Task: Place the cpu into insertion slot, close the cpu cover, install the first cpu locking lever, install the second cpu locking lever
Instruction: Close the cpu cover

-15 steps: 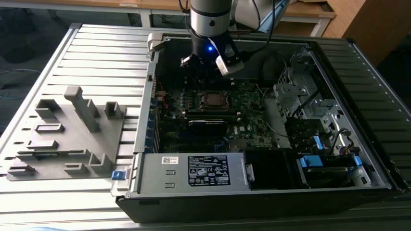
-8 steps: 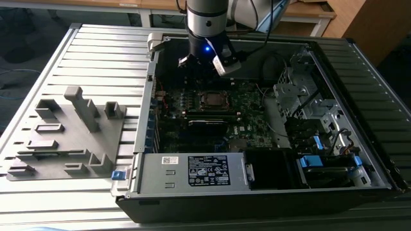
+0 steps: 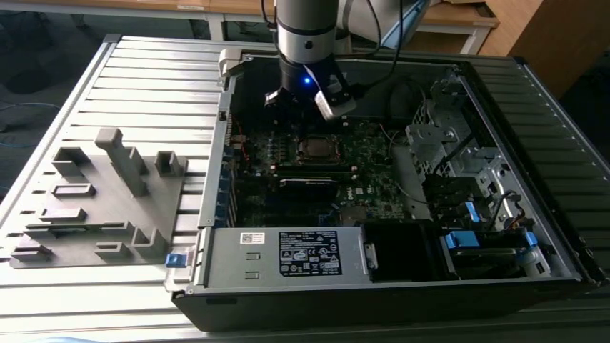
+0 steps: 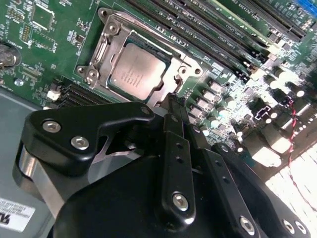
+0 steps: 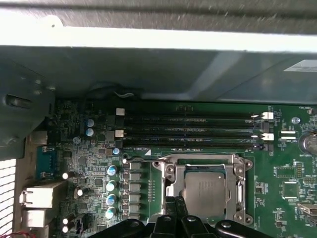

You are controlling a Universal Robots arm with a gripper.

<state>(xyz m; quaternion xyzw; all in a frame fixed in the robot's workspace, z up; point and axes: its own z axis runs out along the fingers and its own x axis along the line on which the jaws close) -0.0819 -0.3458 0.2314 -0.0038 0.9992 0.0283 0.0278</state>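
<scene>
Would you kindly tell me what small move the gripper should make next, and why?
Probably a small shift toward the locking lever, to press it: the cpu sits in the insertion slot, the cpu cover lies flat over it, and the gripper hangs at the cover's edge on the lever's side.

Upright arm [image 3: 305, 28], pincer [image 4: 171, 105] pointing down, fingers [image 4: 176, 148] together

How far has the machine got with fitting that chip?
Looks done: the flat silver-grey square cpu lies in the metal-edged insertion slot, with the thin silver frame cover lowered around it. In hand: the black gripper is at the slot's edge. Left: the levers; a thin wire lever shows beside the slot, latched or not I cannot tell.
</scene>
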